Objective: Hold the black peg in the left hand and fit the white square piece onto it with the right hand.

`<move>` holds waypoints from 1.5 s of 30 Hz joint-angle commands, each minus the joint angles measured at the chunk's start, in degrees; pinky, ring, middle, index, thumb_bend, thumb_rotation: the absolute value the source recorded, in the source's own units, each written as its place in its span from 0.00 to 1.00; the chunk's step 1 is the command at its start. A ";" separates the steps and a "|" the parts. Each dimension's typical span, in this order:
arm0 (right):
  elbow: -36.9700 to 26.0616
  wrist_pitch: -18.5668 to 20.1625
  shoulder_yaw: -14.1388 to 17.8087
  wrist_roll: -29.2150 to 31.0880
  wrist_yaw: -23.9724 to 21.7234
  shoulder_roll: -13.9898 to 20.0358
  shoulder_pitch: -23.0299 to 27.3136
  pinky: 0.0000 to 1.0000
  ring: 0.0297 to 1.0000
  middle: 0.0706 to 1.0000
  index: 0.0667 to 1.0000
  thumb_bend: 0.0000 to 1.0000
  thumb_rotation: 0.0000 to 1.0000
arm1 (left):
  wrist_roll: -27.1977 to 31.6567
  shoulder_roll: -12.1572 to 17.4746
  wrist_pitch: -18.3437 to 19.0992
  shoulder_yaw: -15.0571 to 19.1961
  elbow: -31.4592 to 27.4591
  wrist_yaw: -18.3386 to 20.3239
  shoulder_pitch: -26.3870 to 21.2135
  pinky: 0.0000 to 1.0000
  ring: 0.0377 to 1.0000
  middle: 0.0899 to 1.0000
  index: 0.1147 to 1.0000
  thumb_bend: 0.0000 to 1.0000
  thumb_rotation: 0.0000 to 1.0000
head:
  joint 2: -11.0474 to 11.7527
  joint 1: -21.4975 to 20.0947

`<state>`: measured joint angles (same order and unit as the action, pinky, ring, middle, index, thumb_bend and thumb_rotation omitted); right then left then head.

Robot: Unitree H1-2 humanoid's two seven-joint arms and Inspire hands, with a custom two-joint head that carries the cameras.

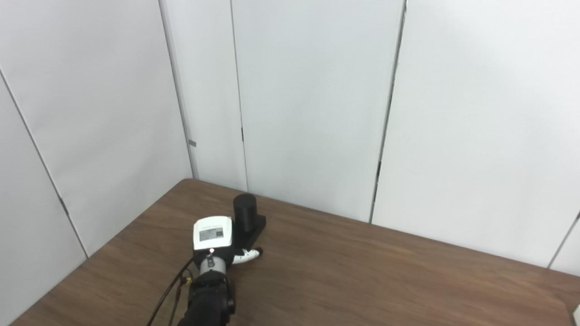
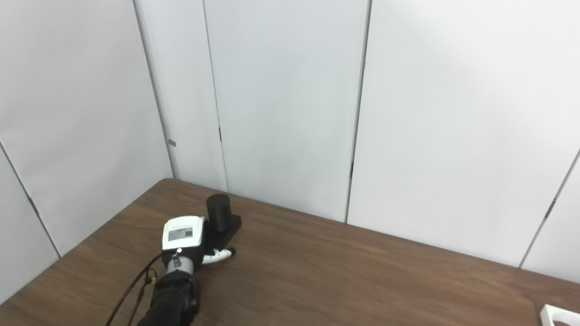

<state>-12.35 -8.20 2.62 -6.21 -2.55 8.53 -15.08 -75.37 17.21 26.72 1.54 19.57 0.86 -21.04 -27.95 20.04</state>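
white wall panels (image 1: 308,104) behind, brown table (image 1: 362,276) below. left hand (image 1: 214,235) sits at the black peg (image 1: 247,215) near the table's far left corner, peg upright; can't tell whether the fingers are clamped on it. white square piece (image 2: 559,315) lies at the table's near right edge, well apart.

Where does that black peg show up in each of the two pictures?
Left eye view: black peg lower left of centre, just beyond the left hand.
Right eye view: black peg further left, again just beyond that hand.
Shared landmark: the table's far left corner, behind the peg.
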 commanded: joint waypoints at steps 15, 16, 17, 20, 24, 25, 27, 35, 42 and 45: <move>1.29 0.02 -0.51 0.23 0.20 -0.66 -1.03 0.94 0.85 0.79 0.89 0.52 1.00 | 11.42 3.39 0.10 -4.31 2.85 -12.15 -3.39 0.79 0.78 0.65 0.41 0.51 0.06 | -0.07 -0.16; 1.43 -0.08 -0.50 0.55 0.13 -0.68 -0.95 0.95 0.85 0.79 0.89 0.51 1.00 | 11.59 3.34 0.13 -4.30 2.81 -12.14 -3.37 0.78 0.77 0.65 0.41 0.51 0.06 | -0.06 -0.16; 1.52 -0.06 -0.49 0.68 0.11 -0.68 -0.88 0.95 0.85 0.79 0.89 0.51 1.00 | 11.61 3.29 0.15 -4.29 2.79 -12.19 -3.36 0.78 0.77 0.65 0.41 0.51 0.06 | -0.02 -0.16; 1.69 -0.02 -0.53 0.52 0.12 -0.61 -0.71 0.95 0.85 0.79 0.89 0.50 1.00 | 11.68 3.34 0.17 -4.43 2.93 -12.45 -3.37 0.76 0.76 0.65 0.41 0.51 0.06 | 0.09 -0.18; 2.06 -0.34 -0.52 0.86 0.03 -0.58 -0.43 0.93 0.85 0.79 0.88 0.49 1.00 | 12.07 3.68 0.16 -4.84 2.68 -12.47 -3.22 0.74 0.75 0.64 0.41 0.51 0.06 | 0.11 -0.28; 2.15 -0.37 -0.54 0.78 0.05 -0.56 -0.37 0.93 0.85 0.79 0.88 0.49 1.00 | 12.41 3.95 0.15 -5.15 2.32 -12.50 -3.01 0.74 0.75 0.64 0.41 0.51 0.06 | 0.11 -0.28; 2.26 -0.47 -0.59 0.24 0.20 -0.48 -0.29 0.94 0.84 0.79 0.88 0.48 1.00 | 13.02 4.35 0.12 -5.64 1.90 -12.68 -2.76 0.72 0.74 0.64 0.41 0.51 0.06 | 0.13 -0.38; 2.06 -0.26 -0.66 -0.07 0.33 -0.55 -0.30 0.90 0.83 0.79 0.87 0.45 1.00 | 16.37 4.70 -0.14 -6.17 -3.14 -12.92 -0.32 0.70 0.75 0.67 0.41 0.51 0.06 | -0.21 -0.52; 1.71 -0.52 -0.85 -0.95 0.46 -0.54 -0.44 0.89 0.82 0.79 0.87 0.45 1.00 | 19.21 4.57 -0.71 -6.21 -11.42 -11.91 3.07 0.68 0.74 0.65 0.42 0.51 0.06 | -0.67 -0.99; 1.31 -0.24 -0.84 -1.10 0.42 -0.56 -0.59 0.90 0.82 0.79 0.87 0.46 1.00 | 22.30 3.91 -1.91 -5.46 -15.95 -11.49 5.07 0.67 0.74 0.65 0.42 0.51 0.06 | -1.01 -1.24</move>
<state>-12.19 -7.76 2.41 -7.22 -2.47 8.63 -14.72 -53.84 20.42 26.22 -4.69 7.16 -9.90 -14.85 -28.92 18.72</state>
